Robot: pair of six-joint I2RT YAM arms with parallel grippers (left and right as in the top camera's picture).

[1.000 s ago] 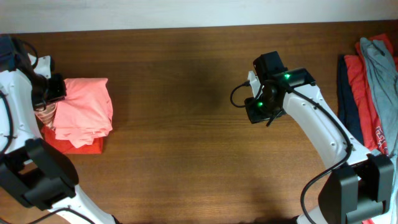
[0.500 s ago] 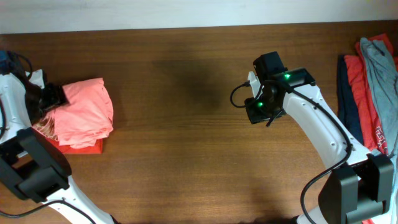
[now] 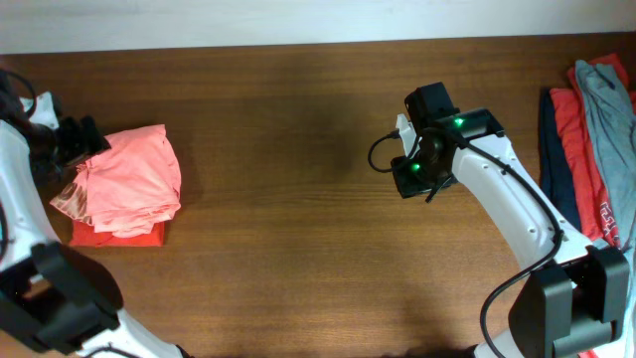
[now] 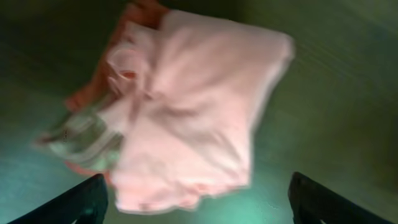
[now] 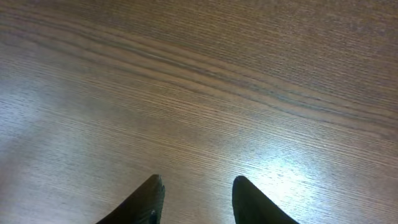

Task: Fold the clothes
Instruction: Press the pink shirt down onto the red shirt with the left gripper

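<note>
A folded salmon-pink shirt (image 3: 131, 179) lies at the table's left end, stacked on a folded red shirt (image 3: 124, 237). My left gripper (image 3: 85, 140) hovers just off the pink shirt's upper-left corner, open and holding nothing. The left wrist view shows the pink shirt (image 4: 193, 112) blurred below, with the gripper (image 4: 198, 198) wide apart over its near edge. Near the table's middle right, my right gripper (image 3: 415, 179) stands partly open. In its wrist view the gripper (image 5: 198, 191) has only bare wood between its fingers. Unfolded clothes (image 3: 594, 129) wait at the right edge.
The pile at the right edge holds a navy shirt (image 3: 553, 149), a red one (image 3: 571, 134) and a grey-blue one (image 3: 608, 94), partly running out of view. The table's back edge (image 3: 298, 45) meets a pale wall.
My left gripper has opened, let go of the pink shirt and drawn back up and to the left. The shirt settled on the red one. The right arm has not moved.
</note>
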